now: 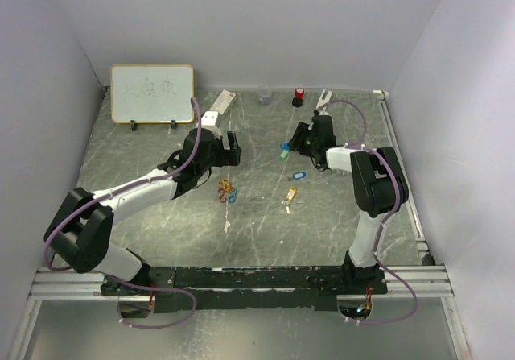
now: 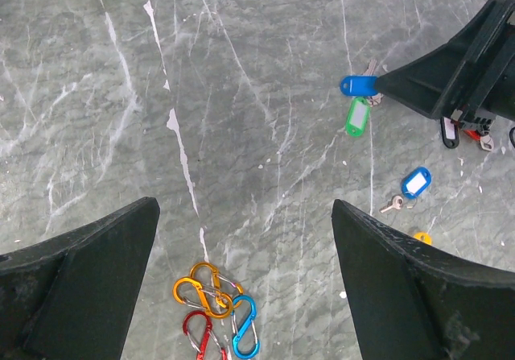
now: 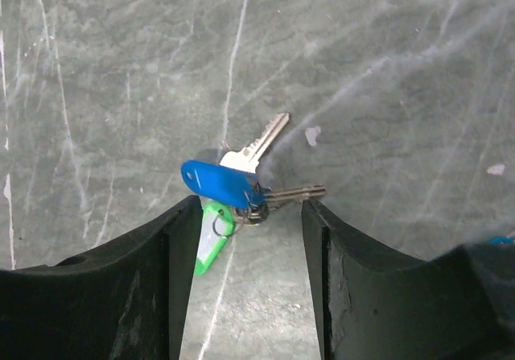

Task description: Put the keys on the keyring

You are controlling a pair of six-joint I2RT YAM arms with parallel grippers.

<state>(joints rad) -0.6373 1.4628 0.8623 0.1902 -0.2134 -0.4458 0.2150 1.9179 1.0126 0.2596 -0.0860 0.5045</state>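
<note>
The right gripper (image 3: 249, 208) hangs over two keys (image 3: 257, 163) bunched together, one with a blue tag (image 3: 217, 181), one with a green tag (image 3: 211, 243), right of centre on the grey marbled desk (image 3: 386, 70). Its jaws stand about half apart either side of them, clasping nothing (one finger partly hides the green tag). The left gripper (image 2: 244, 207), fully spread and empty, hovers above coloured carabiners (image 2: 216, 310). Another blue-tagged key (image 2: 412, 184) and a yellow-tagged key (image 1: 290, 192) lie nearer.

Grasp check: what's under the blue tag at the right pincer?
A green tag and two keys poke out beneath the blue tag; how they join is hidden there.
</note>
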